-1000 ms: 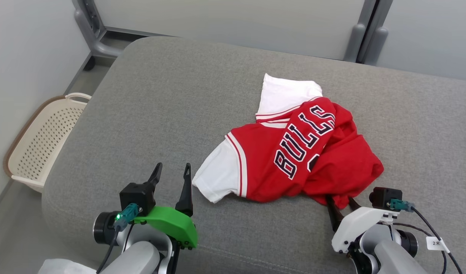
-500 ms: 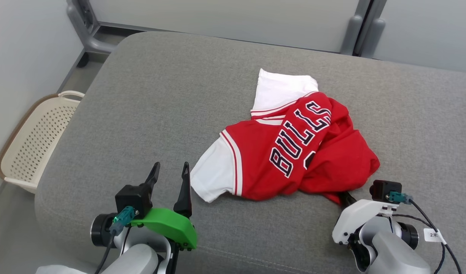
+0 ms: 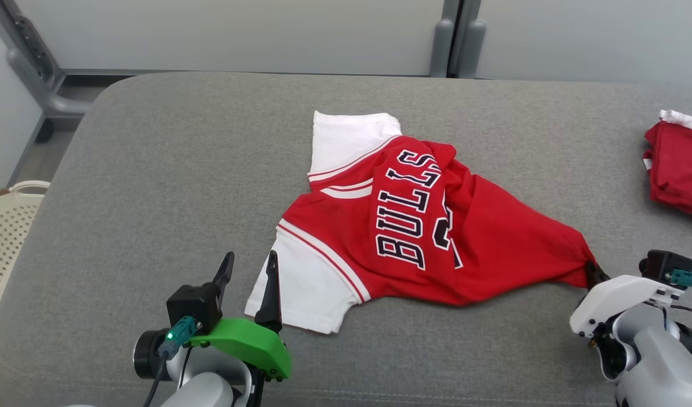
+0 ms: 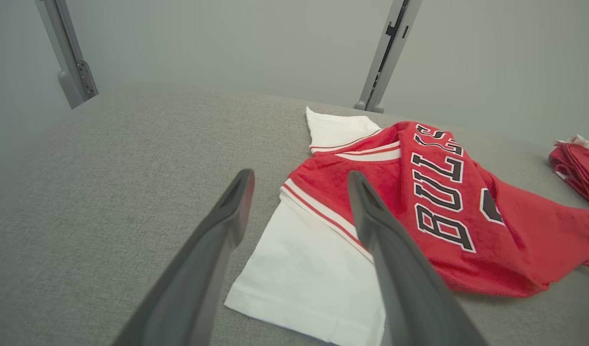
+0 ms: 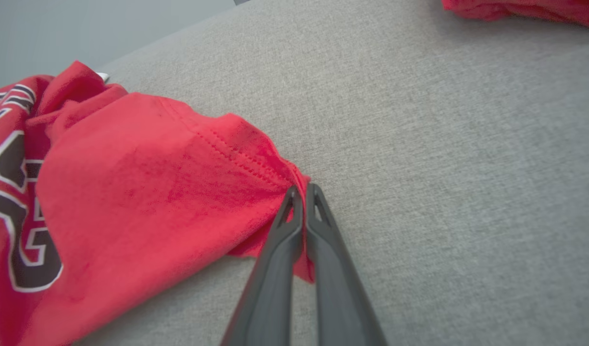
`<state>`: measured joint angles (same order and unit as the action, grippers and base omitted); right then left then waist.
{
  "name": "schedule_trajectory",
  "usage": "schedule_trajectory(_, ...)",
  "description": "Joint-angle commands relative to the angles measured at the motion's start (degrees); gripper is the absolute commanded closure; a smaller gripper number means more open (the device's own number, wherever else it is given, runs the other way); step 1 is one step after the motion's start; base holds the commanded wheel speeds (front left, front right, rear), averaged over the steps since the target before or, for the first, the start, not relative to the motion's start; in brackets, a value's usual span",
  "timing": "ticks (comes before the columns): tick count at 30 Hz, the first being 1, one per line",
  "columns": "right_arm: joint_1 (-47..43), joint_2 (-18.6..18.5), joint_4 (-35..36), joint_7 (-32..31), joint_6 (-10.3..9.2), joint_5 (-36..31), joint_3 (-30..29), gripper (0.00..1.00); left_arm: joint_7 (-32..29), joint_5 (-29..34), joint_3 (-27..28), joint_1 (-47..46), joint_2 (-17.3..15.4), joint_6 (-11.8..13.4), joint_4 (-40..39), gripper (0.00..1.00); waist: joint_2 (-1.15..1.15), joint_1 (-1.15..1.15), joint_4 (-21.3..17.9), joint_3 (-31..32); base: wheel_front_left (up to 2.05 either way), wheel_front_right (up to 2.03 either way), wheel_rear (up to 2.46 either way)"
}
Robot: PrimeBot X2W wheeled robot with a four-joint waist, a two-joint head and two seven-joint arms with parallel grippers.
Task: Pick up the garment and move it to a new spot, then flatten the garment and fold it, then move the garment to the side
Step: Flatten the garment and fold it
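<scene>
The red-and-white garment [image 3: 413,237] lies rumpled in the middle of the grey cushion [image 3: 153,169], its right corner pinched by the right gripper [image 5: 301,192]. The left gripper [image 3: 249,261] is spread just beside the near white sleeve [image 3: 306,288].

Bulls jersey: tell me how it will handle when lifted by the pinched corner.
Probably floppy: the jersey lies in soft folds and draws to a point where the right pincer is shut on its hem. Likely light, being thin cloth. It would probably hang and trail on the grey cushion, white sleeve last.
</scene>
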<state>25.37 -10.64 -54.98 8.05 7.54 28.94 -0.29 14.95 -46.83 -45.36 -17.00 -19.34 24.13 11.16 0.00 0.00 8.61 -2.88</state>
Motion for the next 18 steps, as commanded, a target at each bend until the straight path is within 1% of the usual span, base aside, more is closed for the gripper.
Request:
schedule_trajectory(1,-1.1,-0.5,0.6,-0.6,-0.11,0.9,-0.3,1.00,0.1,0.0,0.2,0.8,0.0,-0.1,-0.2,0.00,0.00,0.00,-2.1,0.1,0.00,0.00,0.00)
schedule_trajectory(5,-3.2,-3.2,4.3,-3.4,-0.11,2.3,-1.4,1.00,0.2,0.3,0.5,1.1,0.3,-0.3,-0.3,0.00,0.00,0.00,-3.4,-0.4,0.00,0.00,0.00)
schedule_trajectory(10,-6.3,-5.7,8.1,-5.0,-0.11,1.6,-2.9,1.00,0.2,0.6,0.9,1.1,0.7,-0.6,-0.1,0.00,0.00,0.00,-4.5,-1.0,0.00,0.00,0.00)
schedule_trajectory(14,-7.9,-6.7,9.4,-5.3,-0.11,0.5,-4.8,1.00,0.2,0.8,0.9,1.0,0.7,-0.9,0.2,0.00,0.00,0.00,-5.0,-1.4,0.00,0.00,0.00)
schedule_trajectory(18,-8.2,-5.9,9.6,-5.7,-0.11,-0.5,-6.5,1.00,0.1,0.8,0.8,0.9,0.4,-1.1,0.3,0.00,0.00,0.00,-5.3,-1.8,0.00,0.00,0.00)
